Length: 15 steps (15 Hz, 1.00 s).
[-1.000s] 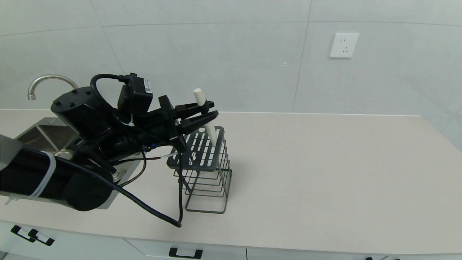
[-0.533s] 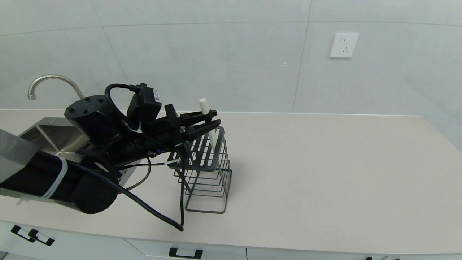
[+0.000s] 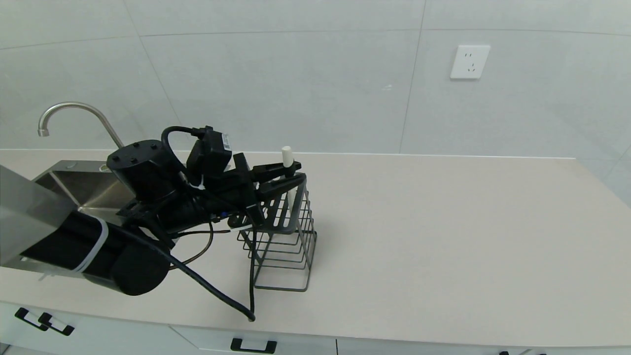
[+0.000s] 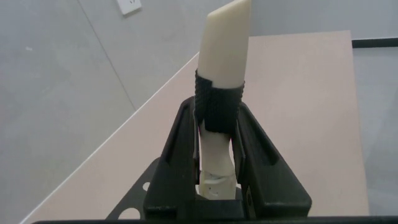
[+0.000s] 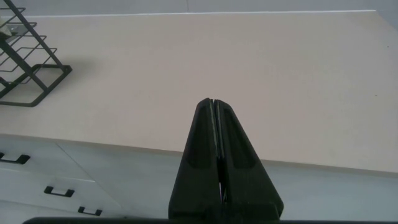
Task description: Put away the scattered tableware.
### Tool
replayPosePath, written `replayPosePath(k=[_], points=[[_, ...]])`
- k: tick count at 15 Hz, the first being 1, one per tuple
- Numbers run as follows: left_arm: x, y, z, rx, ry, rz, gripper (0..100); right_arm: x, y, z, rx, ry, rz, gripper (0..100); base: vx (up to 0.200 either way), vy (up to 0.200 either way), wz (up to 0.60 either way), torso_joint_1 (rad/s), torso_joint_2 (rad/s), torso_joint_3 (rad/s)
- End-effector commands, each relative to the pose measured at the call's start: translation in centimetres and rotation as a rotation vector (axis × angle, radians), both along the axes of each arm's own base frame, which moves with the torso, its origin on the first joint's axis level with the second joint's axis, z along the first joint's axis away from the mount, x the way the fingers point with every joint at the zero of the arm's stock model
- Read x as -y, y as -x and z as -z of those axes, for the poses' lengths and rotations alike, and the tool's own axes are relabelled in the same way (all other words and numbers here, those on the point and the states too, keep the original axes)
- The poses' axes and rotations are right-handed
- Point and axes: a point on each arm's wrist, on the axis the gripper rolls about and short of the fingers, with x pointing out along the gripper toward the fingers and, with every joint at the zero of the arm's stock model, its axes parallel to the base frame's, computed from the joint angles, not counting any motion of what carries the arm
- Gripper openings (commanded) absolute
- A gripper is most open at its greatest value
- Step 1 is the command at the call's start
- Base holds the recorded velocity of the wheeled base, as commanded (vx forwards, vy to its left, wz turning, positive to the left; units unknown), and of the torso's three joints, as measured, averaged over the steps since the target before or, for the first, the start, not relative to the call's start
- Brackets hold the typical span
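Note:
My left gripper (image 3: 288,175) is shut on a cream-handled utensil (image 3: 287,165), just above the slotted top of a dark wire cutlery rack (image 3: 283,241) on the beige counter. The utensil stands nearly upright, its handle tip above the fingers and its lower part down inside a slot of the rack. In the left wrist view the cream handle (image 4: 222,68) sticks out past the black fingers (image 4: 179,155) that clamp it. My right gripper (image 5: 215,112) is shut with nothing in it, held over the counter's front edge to the right of the rack (image 5: 25,59).
A steel sink (image 3: 74,185) with a curved faucet (image 3: 69,113) lies left of the rack. The counter (image 3: 443,222) stretches bare to the right. White drawers with black handles (image 3: 252,345) run below the front edge. A wall socket (image 3: 469,61) sits on the tiled wall.
My left gripper has moved down and slightly right with the utensil, sinking it deeper into the rack's slot. The rack has stayed put.

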Motion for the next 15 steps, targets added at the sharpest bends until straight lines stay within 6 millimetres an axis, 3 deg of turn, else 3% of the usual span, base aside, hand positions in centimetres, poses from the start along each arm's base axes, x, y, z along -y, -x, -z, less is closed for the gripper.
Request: replayPosePath(k=[1, 13, 14, 15], points=[[0.0, -0.1, 0.5, -0.015, -0.007, 0.000, 0, 0.0, 0.0, 0.0, -0.001, 0.000, -0.001, 0, 0.000, 0.000, 0.00, 0.000, 0.00, 0.000], [-0.2, 0.4, 2.3, -0.065, -0.014, -0.004, 0, 0.0, 0.0, 0.0, -0.001, 0.000, -0.001, 0, 0.000, 0.000, 0.00, 0.000, 0.00, 0.000], [-0.2, 0.4, 2.5, -0.072, -0.015, -0.004, 100, 0.0, 0.0, 0.0, -0.001, 0.000, -0.001, 0, 0.000, 0.000, 0.00, 0.000, 0.00, 0.000], [-0.2, 0.5, 2.7, -0.079, -0.017, -0.002, 100, 0.0, 0.0, 0.0, -0.001, 0.000, -0.001, 0, 0.000, 0.000, 0.00, 0.000, 0.00, 0.000]])
